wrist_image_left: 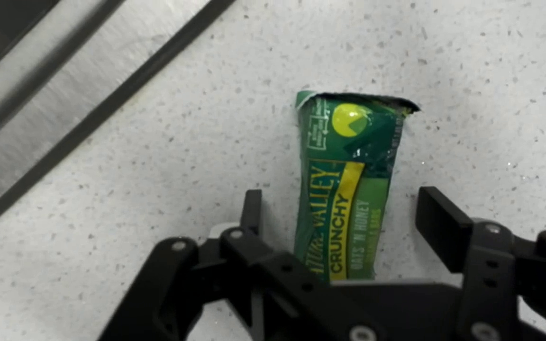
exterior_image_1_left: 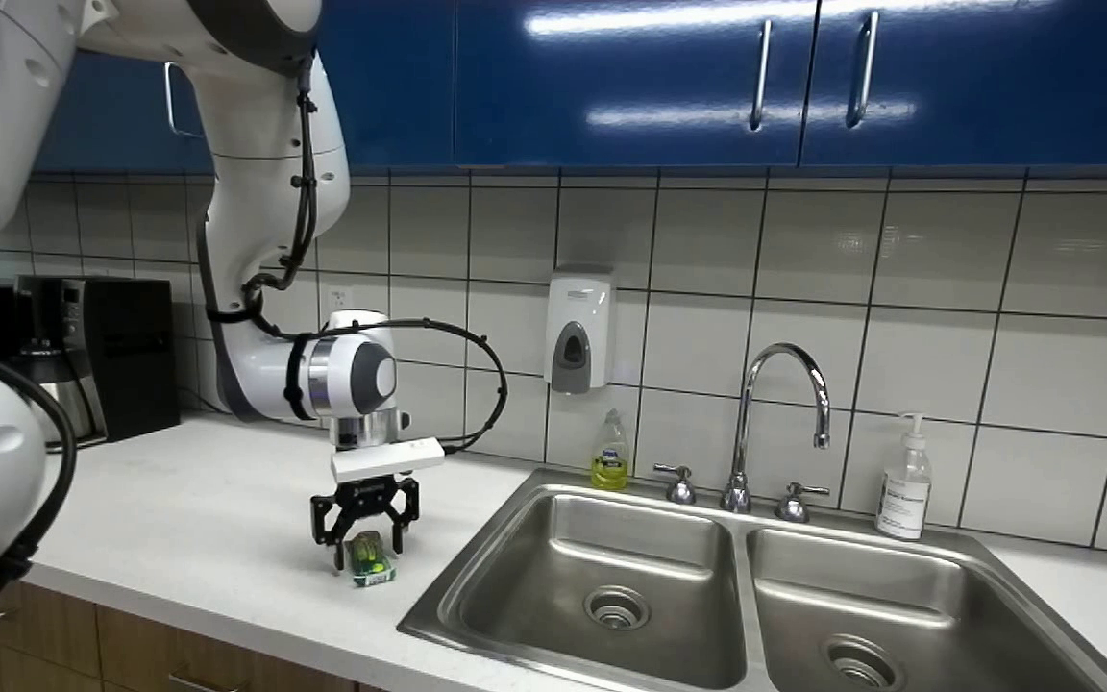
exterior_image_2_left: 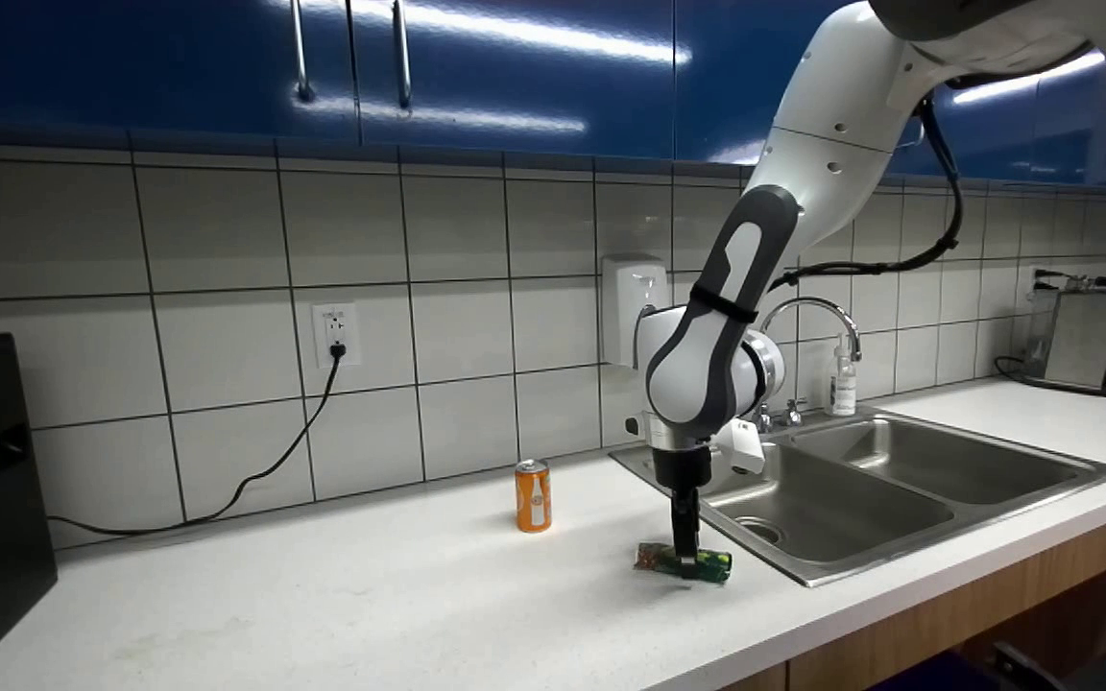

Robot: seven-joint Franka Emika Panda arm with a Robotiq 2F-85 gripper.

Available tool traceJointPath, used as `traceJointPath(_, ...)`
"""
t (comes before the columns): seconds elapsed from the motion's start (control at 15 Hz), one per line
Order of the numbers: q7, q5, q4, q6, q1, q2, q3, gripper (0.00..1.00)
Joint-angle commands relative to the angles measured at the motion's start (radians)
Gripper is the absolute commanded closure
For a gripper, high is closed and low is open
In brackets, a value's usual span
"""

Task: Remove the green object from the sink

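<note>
The green object, a green and yellow granola bar wrapper, lies flat on the white counter in both exterior views [exterior_image_1_left: 371,567] [exterior_image_2_left: 712,565] and the wrist view [wrist_image_left: 349,147]. It is outside the sink, beside its rim. The steel double-basin sink [exterior_image_1_left: 470,569] is seen in both exterior views [exterior_image_2_left: 975,519]; its edge crosses the upper left of the wrist view [wrist_image_left: 100,71]. My gripper [exterior_image_1_left: 368,554] points down at the counter with its fingers apart, one on each side of the wrapper. In the wrist view [wrist_image_left: 341,215] gaps show on both sides. The wrapper's lower end is hidden by the gripper.
An orange can [exterior_image_2_left: 533,496] stands on the counter behind the gripper. A yellow soap bottle [exterior_image_1_left: 610,457], chrome faucet [exterior_image_1_left: 742,432] and pump bottle [exterior_image_1_left: 904,488] stand along the sink's back. A wall dispenser [exterior_image_1_left: 579,327] hangs above. A black machine [exterior_image_1_left: 131,356] sits farther along the counter.
</note>
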Motion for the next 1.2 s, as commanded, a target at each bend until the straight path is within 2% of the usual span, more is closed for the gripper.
traceJointPath(0.0,-0.022,0.016,-0.018,-0.003,-0.023,-0.031,0.013,0.00)
traceJointPath(1.13,-0.016,0.014,-0.080,-0.024,-0.015,-0.168,-0.003,0.00)
